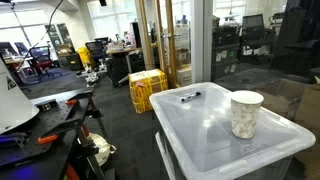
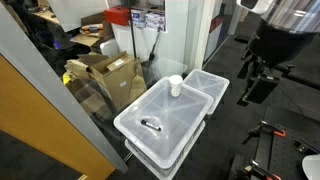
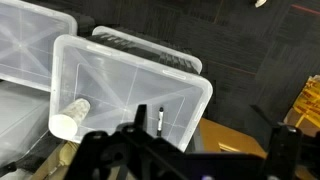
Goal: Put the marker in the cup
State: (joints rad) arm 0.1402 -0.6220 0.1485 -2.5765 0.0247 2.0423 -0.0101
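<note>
The marker (image 1: pixel 190 96) is a short dark stick lying flat on the lid of a clear plastic bin (image 1: pixel 215 135). It also shows in an exterior view (image 2: pixel 151 125) and in the wrist view (image 3: pixel 161 120). The cup (image 1: pixel 246 113), whitish and mottled, stands upright on the same lid, apart from the marker. It also shows in an exterior view (image 2: pixel 176 86) and in the wrist view (image 3: pixel 71 117). My gripper (image 3: pixel 205 140) is open and empty, high above and off to the side of the bin. It also shows in an exterior view (image 2: pixel 253 88).
A second clear bin (image 2: pixel 212 84) stands against the first. Cardboard boxes (image 2: pixel 112 72) lie beyond a glass wall. A yellow crate (image 1: pixel 147 88) sits on the dark floor. Tools and cables lie on a bench (image 1: pixel 50 130) beside the bin.
</note>
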